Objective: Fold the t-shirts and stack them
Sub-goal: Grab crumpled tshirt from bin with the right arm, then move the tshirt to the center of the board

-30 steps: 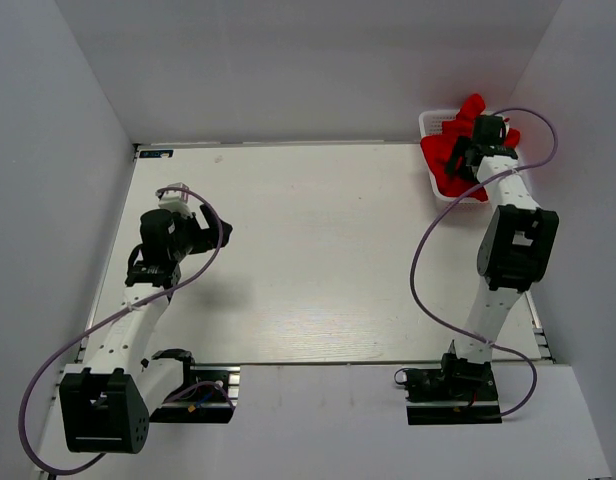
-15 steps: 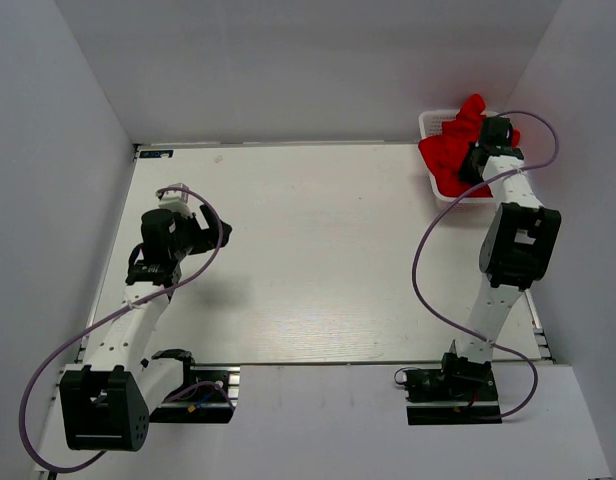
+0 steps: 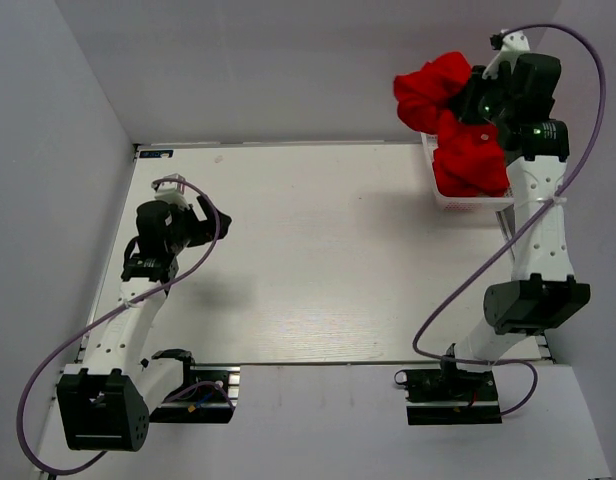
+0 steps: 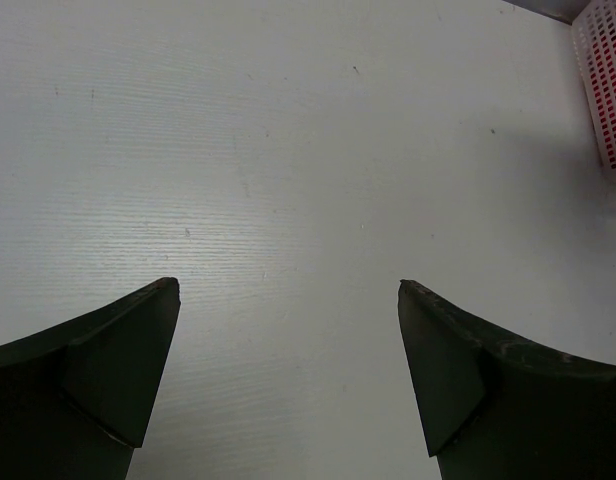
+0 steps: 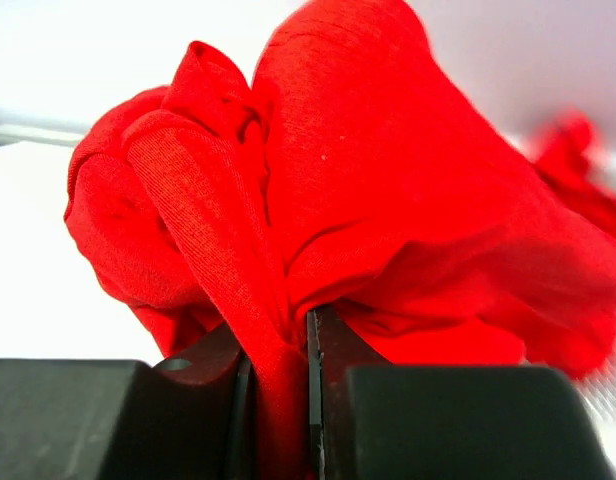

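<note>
**Operator:** Where is the load, and what holds it?

**Technician:** The right hand (image 5: pixel 281 340) is clenched on a fold of one red t-shirt (image 3: pixel 433 85). The wrist view shows the cloth pinched between both fingers and bunched above them. The garment hangs at the far right corner, above the white basket (image 3: pixel 468 203). More red t-shirts (image 3: pixel 473 165) sit in that basket. It cannot be told whether the lifted cloth is fully clear of them.

**Operator:** What is the orientation of the garment?

**Technician:** It is crumpled, so no long axis can be read. The cloth trails from the hand down towards the basket.

**Operator:** Which relation governs the next move?

**Technician:** The bare worktop (image 3: pixel 318 250) lies to the left of the held garment and nearer the arm bases. By judgement, the carry therefore runs leftward and down. The right arm is the nearer one, since it already has the cloth.

**Operator:** And the arm poses?

**Technician:** The right arm is raised and stretched high over the basket. The left hand (image 4: pixel 288 290) is released, fingers wide apart and holding nothing. It sits low over the left side of the worktop, facing the basket and well apart from the garment.
</note>
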`<state>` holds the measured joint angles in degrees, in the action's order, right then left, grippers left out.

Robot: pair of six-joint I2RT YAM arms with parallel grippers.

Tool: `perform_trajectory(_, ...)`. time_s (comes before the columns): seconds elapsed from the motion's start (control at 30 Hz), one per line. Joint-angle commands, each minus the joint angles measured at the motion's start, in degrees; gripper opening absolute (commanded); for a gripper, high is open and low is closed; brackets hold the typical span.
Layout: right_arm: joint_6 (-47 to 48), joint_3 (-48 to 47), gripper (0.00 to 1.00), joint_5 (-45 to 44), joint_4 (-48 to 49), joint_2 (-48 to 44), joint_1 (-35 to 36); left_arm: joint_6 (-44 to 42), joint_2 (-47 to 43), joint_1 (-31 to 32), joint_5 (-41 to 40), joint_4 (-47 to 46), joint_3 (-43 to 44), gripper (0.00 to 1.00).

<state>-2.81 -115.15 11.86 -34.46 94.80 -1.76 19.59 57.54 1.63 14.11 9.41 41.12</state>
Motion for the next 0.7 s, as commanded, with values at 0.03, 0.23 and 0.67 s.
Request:
perform_trajectory(0.03, 2.5, -5.0, 0.00, 10.6, 0.4, -0.9, 7.5, 0.7, -2.2, 0.2, 0.0, 3.3, 3.6, 1.00)
perform_trajectory(0.23, 5.0, -5.8, 0.00, 15.2, 2.5, 2.7, 20.0, 2.1, -5.1, 0.2, -3.3, 7.3, 4.1, 1.00)
perform_trajectory(0.67, -4.7, 68.2, 0.90, 2.9, 31.7, -27.6, 26.3, 13.2, -7.8, -0.3, -13.9, 23.6, 4.3, 1.00)
